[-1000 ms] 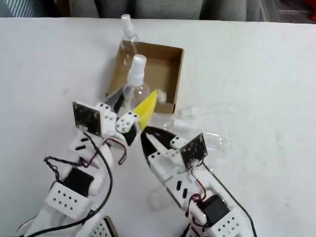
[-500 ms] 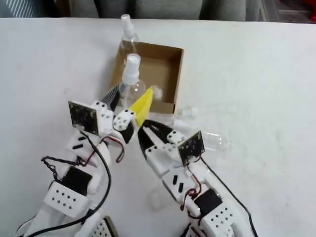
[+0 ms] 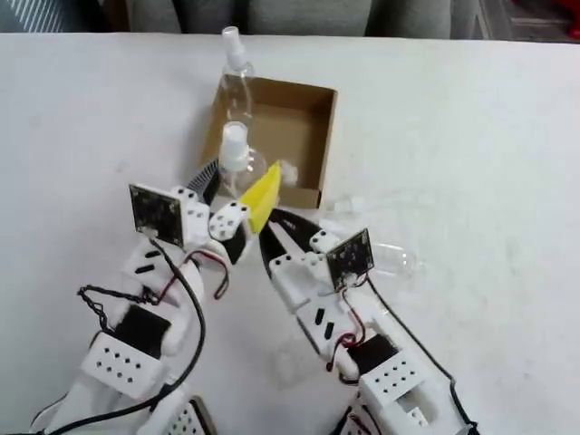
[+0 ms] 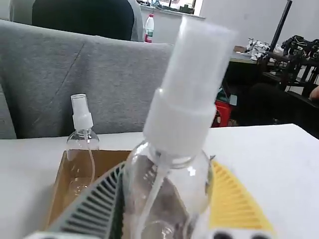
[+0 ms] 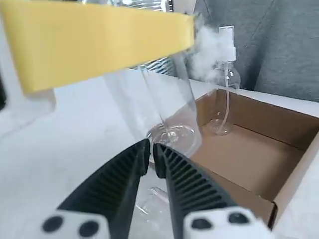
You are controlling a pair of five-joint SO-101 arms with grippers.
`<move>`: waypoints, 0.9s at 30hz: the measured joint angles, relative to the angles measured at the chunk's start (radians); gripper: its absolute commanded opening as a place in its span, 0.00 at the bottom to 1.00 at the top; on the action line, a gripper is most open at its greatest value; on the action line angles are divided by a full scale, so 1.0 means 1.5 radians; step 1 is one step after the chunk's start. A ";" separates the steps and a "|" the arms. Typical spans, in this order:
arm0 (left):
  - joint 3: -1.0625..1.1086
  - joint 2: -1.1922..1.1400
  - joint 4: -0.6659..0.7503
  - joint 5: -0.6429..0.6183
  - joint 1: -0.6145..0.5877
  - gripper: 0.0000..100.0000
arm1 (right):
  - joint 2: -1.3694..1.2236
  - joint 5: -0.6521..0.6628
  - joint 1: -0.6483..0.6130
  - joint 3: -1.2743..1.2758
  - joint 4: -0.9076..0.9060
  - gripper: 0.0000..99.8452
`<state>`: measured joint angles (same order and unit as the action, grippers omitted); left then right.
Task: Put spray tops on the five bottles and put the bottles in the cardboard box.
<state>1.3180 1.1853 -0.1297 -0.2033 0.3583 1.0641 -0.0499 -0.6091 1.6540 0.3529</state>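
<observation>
left gripper (image 3: 236,186) clamped on capped bottle (image 4: 169,184) at cardboard box (image 3: 328,127) 7 o'clock edge, second bottle (image 3: 234,68) upright inside at 11 o'clock corner, right gripper (image 5: 151,147) fingers nearly together, empty, 5 o'clock of held bottle

This looks like a robotics lab or workshop set up in a shared office room. A plain white table (image 3: 471,136) carries two small robot arms (image 3: 136,272) with bare circuit boards (image 3: 156,210) and loose wires (image 3: 198,308). Grey upholstered seat backs (image 4: 75,79) stand along the table's far edge. Beyond them, the left wrist view shows a dark chair back (image 4: 84,17) and a drinks bottle (image 4: 149,25). Far to the right is a desk (image 4: 244,56) heaped with dark equipment (image 4: 299,46), beside a black pole (image 4: 281,22).
</observation>
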 measured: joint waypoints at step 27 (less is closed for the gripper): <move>-0.060 -0.133 0.092 -0.002 -0.081 0.02 | -0.012 0.000 0.132 0.012 -0.094 0.02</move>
<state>1.2275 0.9858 0.0084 -0.2064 0.2371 1.0457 -0.0499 -0.4112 1.6724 0.2117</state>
